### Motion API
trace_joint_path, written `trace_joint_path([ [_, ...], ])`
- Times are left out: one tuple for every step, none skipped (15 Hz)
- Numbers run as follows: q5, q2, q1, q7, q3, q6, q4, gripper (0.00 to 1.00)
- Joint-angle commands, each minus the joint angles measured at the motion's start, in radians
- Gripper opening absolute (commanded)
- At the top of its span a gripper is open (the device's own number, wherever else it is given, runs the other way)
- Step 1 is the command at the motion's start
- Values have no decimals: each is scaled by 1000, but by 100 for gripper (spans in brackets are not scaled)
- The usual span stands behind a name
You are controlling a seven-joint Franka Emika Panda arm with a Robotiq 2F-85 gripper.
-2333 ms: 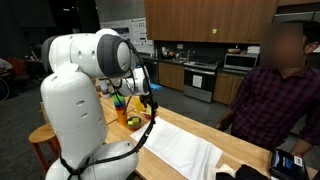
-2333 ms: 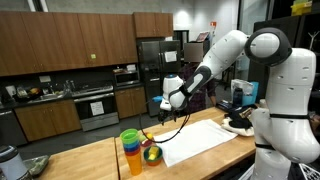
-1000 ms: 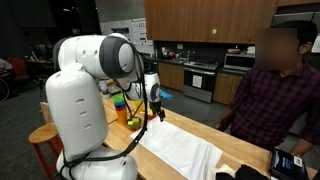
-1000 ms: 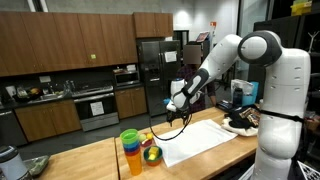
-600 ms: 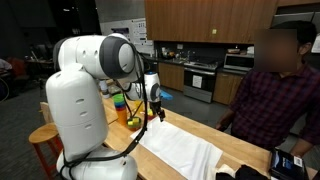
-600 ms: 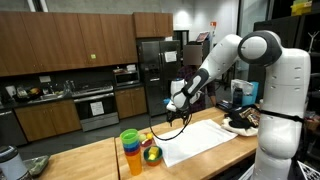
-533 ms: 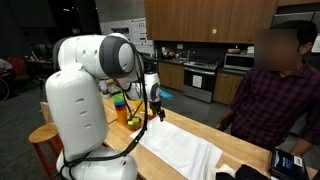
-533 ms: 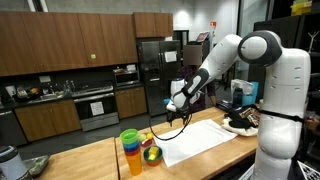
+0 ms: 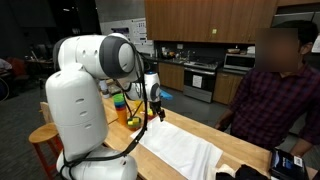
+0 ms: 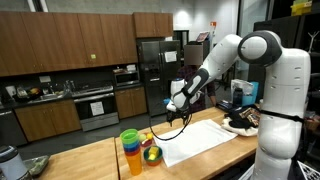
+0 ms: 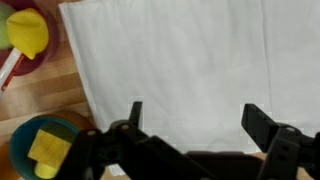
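- We see the gripper point(image 11: 192, 112) hanging right over the white cloth point(image 11: 180, 60), close to the cloth's edge.
- Its two fingers point(image 11: 134, 112) are spread wide apart, and they hold nothing.
- The white cloth lies flat on the wooden table point(image 10: 85, 162).
- Just beside the cloth's edge sits a red bowl point(image 11: 53, 45) with a yellow fruit point(image 11: 28, 35) in it.
- Also beside the cloth is a blue bowl point(image 11: 22, 135) with a yellow block point(image 11: 45, 152) inside.
- In an exterior view, a stack of bright cups point(image 10: 130, 150) stands near that end of the cloth.
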Motion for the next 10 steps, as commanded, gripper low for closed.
trace_joint_path([
  [-3,0,-56,3,57,-2,1,100],
  [-3,0,-56,3,57,-2,1,100],
  [-3,0,-56,2,57,-2,1,100],
  [-3,0,-56,2,57,-2,1,100],
  [-3,0,-56,2,57,-2,1,100],
  [-3,0,-56,2,57,-2,1,100],
  [-3,0,-56,2,57,-2,1,100],
  [-35,11,-68,5,53,14,4,100],
  [-44,20,-84,3,57,17,10,100],
  [-38,24,-100,-9,60,10,15,100],
])
